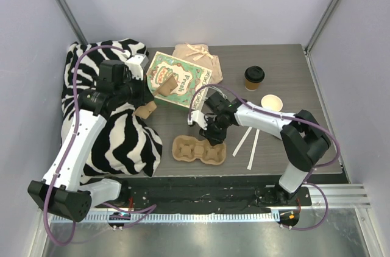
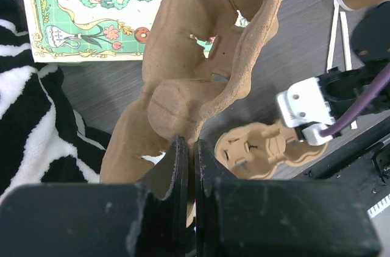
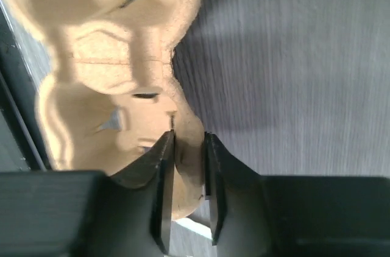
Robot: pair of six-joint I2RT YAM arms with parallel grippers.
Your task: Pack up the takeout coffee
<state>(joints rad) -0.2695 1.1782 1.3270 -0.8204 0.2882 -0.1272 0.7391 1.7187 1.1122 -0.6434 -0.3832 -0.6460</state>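
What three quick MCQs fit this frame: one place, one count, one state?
1. Where is the takeout coffee?
A) on the zebra cloth
B) on the printed box
C) standing on the table, far right, near the open cup

2. How many white sticks lie on the table?
A) two
B) four
C) none

3. What is the left gripper doing?
A) hanging open, empty
B) shut on a lifted pulp carrier
C) shut on the lidded cup

Answers:
1 C: the top view shows it upright on bare table just behind the open cup.
2 A: a pair lies side by side in front of the open cup.
3 B: the left wrist view shows the fingers closed on the carrier's lower edge.
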